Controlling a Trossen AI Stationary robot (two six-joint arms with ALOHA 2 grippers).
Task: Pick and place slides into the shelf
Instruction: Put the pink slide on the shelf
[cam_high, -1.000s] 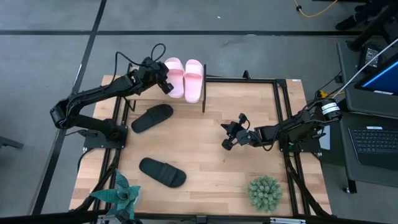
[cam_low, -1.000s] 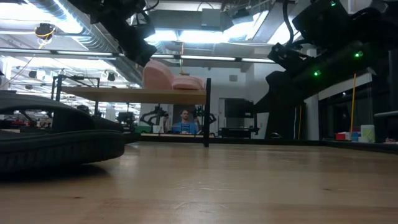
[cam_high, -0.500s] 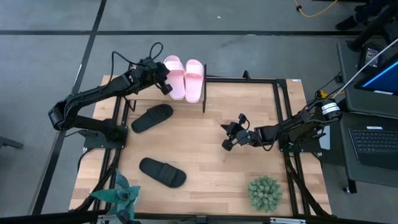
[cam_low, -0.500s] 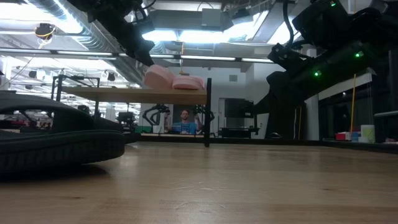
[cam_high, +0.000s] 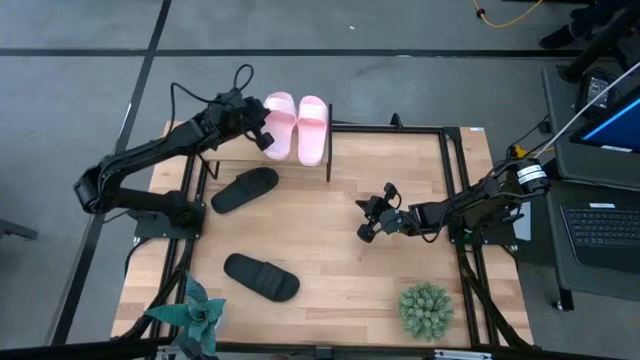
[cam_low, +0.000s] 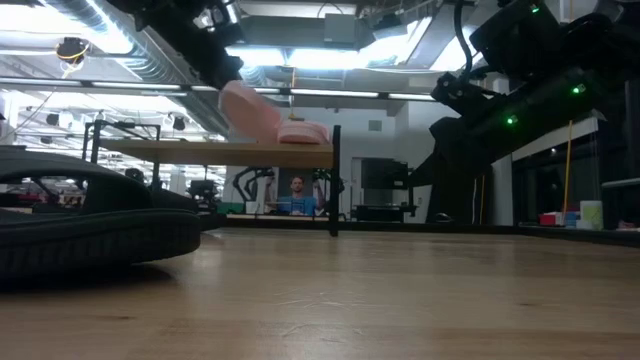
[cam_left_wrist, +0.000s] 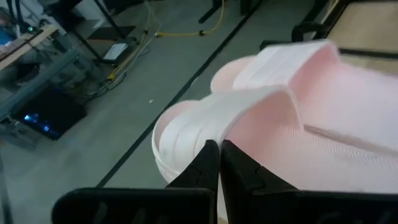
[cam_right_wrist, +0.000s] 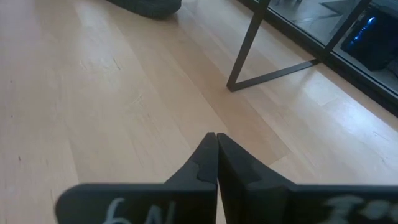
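My left gripper (cam_high: 258, 130) is over the far-left shelf (cam_low: 190, 152) and is shut on a pale pink slide (cam_high: 279, 122), which shows tilted in the low view (cam_low: 250, 108). The second pink slide (cam_high: 312, 128) lies flat on the shelf top beside it. Two black slides lie on the table, one near the shelf (cam_high: 245, 189) and one nearer the front (cam_high: 262, 276). My right gripper (cam_high: 365, 224) is shut and empty, low over the table's middle right. My left gripper pinches the edge of the pink slide's wide strap (cam_left_wrist: 205, 134) between its two fingers, coming from the table's left side. The slide is tilted, its held side raised and its other side down on the shelf top beside the second pink slide (cam_low: 303, 132).
A round green plant (cam_high: 425, 308) stands at the front right and a spiky one (cam_high: 190, 315) at the front left. The shelf's black leg (cam_high: 328, 160) stands at its right end. A person (cam_low: 297, 196) sits in the room far behind.
My left gripper has gone a little toward the table's far left and up, still shut on the pink slide. The slide has shifted slightly left on the shelf and tipped, its held side rising while its other side stays by the second pink slide.
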